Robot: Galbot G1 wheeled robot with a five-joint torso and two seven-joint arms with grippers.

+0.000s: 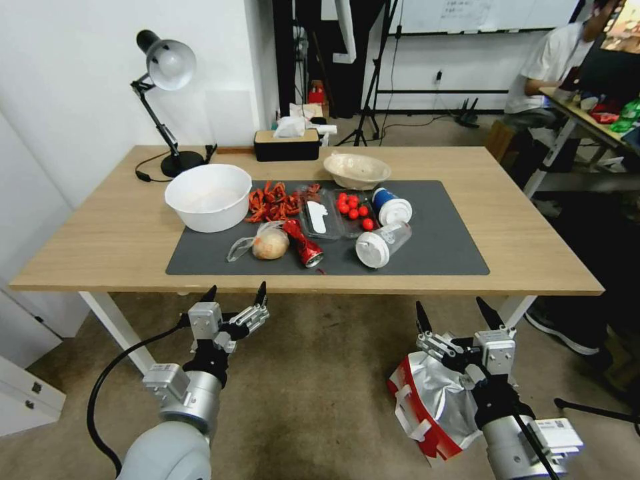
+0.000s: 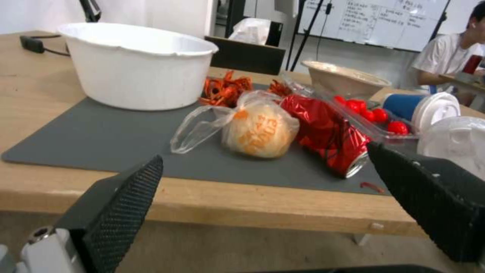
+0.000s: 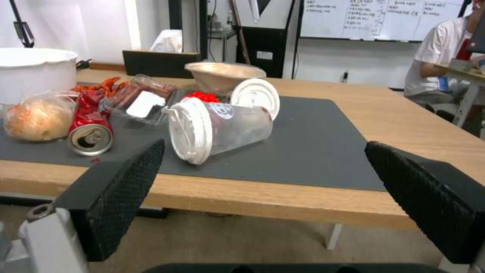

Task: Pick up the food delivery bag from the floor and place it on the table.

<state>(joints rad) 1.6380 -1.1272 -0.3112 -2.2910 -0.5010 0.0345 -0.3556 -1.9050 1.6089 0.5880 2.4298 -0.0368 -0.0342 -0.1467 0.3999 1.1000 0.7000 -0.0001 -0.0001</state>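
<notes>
The food delivery bag [image 1: 427,400] lies on the floor [image 1: 320,373] in front of the table, white with red sides and its silver foil lining crumpled open. My right gripper [image 1: 450,307] hovers open just above the bag, below the table's front edge, and partly hides it. My left gripper [image 1: 237,291] is open and empty at the same height, farther left over bare floor. The light-wood table [image 1: 113,227] carries a dark grey mat [image 1: 440,247]. Both wrist views look across the table edge [image 2: 252,204] [image 3: 283,201] between open fingers [image 2: 126,197] [image 3: 116,185].
On the mat sit a white bowl [image 1: 208,195], red shells [image 1: 273,202], a bagged bread roll [image 1: 268,244], a crushed red can [image 1: 303,245], a tomato tray [image 1: 350,208] and two lidded cups [image 1: 381,244]. A lamp [image 1: 167,67], tissue box [image 1: 287,143], white table legs [image 1: 117,330].
</notes>
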